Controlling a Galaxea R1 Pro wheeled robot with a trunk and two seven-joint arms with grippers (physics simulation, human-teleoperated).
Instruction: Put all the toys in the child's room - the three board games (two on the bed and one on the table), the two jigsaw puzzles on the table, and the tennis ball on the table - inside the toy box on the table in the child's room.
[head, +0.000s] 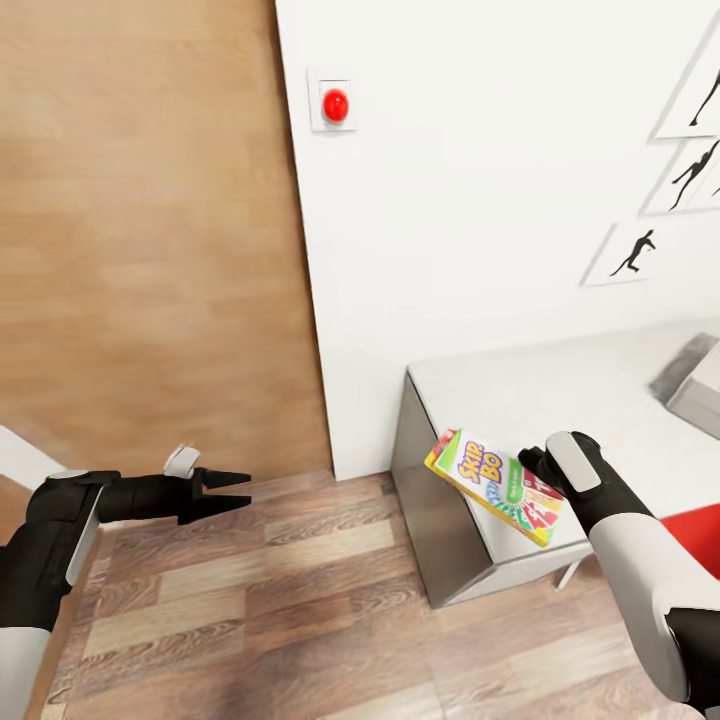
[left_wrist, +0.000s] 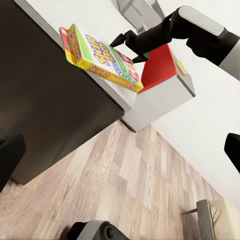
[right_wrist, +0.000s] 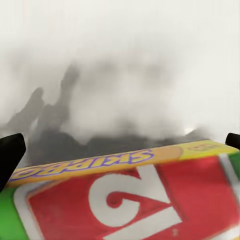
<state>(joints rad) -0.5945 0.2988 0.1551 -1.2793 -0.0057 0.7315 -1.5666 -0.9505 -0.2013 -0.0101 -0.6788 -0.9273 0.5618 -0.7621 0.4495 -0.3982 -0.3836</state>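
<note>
My right gripper (head: 535, 470) is open over a yellow-green-red board game (head: 495, 485) with "SKIP-BO" printed on its cover. The box lies on the near end of the pale grey table (head: 560, 390). From the left wrist view, the same board game (left_wrist: 102, 57) lies at the table's edge, with the open right gripper over one end. The right wrist view has the game's red and yellow edge (right_wrist: 125, 195) lying across between the fingers. My left gripper (head: 245, 490) is open and empty, low over the wooden floor at the left. A light grey toy box corner (head: 695, 385) shows at the table's far right.
The white wall (head: 480, 200) behind the table carries a red button (head: 335, 105) and several framed silhouettes (head: 640, 250). A wooden door (head: 150, 250) stands to the left. A red surface (head: 700, 530) lies beside the table by my right arm. Wooden floor (head: 300, 600) stretches in front.
</note>
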